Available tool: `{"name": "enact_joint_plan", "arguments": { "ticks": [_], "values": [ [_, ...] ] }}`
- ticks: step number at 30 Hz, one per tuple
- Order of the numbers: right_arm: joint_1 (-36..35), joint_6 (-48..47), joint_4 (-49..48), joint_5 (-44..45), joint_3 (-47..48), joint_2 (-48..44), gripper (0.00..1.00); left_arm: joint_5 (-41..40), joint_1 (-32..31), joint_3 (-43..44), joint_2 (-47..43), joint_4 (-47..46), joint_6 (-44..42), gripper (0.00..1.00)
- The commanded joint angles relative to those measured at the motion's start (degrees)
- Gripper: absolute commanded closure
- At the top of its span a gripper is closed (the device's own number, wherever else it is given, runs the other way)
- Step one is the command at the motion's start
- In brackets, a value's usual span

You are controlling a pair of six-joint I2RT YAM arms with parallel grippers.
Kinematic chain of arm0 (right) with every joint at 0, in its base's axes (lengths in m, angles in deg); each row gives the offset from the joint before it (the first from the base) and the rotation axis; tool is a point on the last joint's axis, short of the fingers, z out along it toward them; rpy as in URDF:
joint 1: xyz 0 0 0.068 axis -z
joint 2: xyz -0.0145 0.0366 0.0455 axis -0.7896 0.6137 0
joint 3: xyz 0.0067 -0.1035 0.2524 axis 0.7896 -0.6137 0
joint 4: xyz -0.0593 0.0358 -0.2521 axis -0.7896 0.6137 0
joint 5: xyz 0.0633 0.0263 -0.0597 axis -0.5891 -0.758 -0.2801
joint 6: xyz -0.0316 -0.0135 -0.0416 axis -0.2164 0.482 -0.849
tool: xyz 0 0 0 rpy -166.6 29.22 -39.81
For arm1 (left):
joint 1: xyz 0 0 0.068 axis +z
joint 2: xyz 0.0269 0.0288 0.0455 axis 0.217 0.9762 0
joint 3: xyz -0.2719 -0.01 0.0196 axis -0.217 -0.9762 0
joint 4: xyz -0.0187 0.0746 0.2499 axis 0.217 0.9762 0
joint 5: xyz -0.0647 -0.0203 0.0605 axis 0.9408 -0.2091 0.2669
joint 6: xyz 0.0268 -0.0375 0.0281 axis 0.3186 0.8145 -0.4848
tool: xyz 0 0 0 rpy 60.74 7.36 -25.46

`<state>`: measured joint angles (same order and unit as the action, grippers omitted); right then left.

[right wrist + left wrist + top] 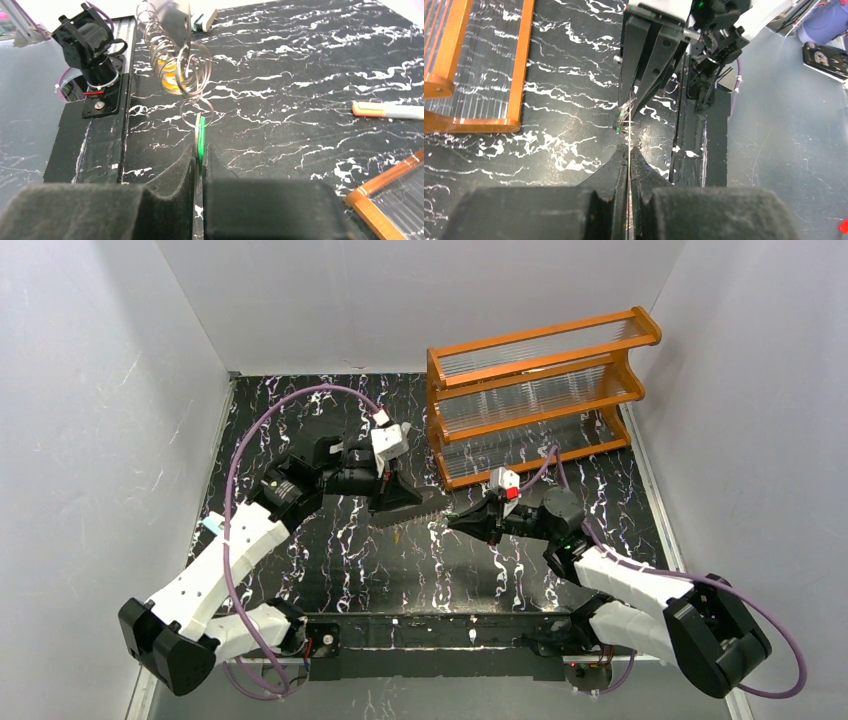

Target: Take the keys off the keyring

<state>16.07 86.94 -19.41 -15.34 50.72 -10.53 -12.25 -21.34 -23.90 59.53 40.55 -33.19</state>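
My left gripper is shut on the keyring, a flat grey metal plate held above the table. In the left wrist view the keyring shows edge-on as a thin bright line between the closed fingers. A chain of small wire rings hangs from the keyring. My right gripper is shut on the green key, which hangs from the lowest ring. The yellow-orange key hangs behind the rings and shows below the keyring from above. The two grippers face each other, close together.
An orange rack with clear shelves stands at the back right, close behind the right gripper. An orange-and-grey stick lies on the black marbled table. White walls enclose the table on three sides.
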Motion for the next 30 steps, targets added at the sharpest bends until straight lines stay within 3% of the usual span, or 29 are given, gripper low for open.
{"name": "enact_joint_plan", "arguments": {
  "ticks": [1, 5, 9, 16, 21, 23, 30],
  "values": [
    [-0.1, -4.7, 15.1, 4.1, 4.7, -4.1, 0.99, -3.8, 0.1, -4.0, -4.5, -2.7, -0.2, 1.0],
    [-0.1, -9.2, 29.7, 7.0, 9.2, -7.4, 0.99, -8.8, 0.1, -11.4, -8.0, -10.8, 3.2, 1.0],
    [-0.1, -12.2, 43.4, 9.2, 15.7, -8.1, 0.99, -14.1, 0.1, -21.2, -10.8, -26.4, 13.6, 1.0],
    [-0.1, -16.0, 58.9, 8.5, 26.3, -5.1, 0.99, -27.8, 0.1, -37.2, -12.9, -51.8, 33.4, 1.0],
    [-0.3, -20.7, 68.7, 10.3, 34.2, -0.8, 0.99, -33.8, 0.0, -44.1, -13.6, -60.6, 44.3, 0.99],
    [-0.4, -23.5, 72.8, 11.7, 37.9, 1.1, 0.99, -34.8, 0.1, -46.7, -14.2, -63.7, 47.2, 0.92],
    [-1.2, -33.9, 85.7, 14.5, 51.3, 8.2, 0.99, -36.7, 0.1, -50.8, -21.1, -62.3, 44.8, 0.41]
  ]
}}
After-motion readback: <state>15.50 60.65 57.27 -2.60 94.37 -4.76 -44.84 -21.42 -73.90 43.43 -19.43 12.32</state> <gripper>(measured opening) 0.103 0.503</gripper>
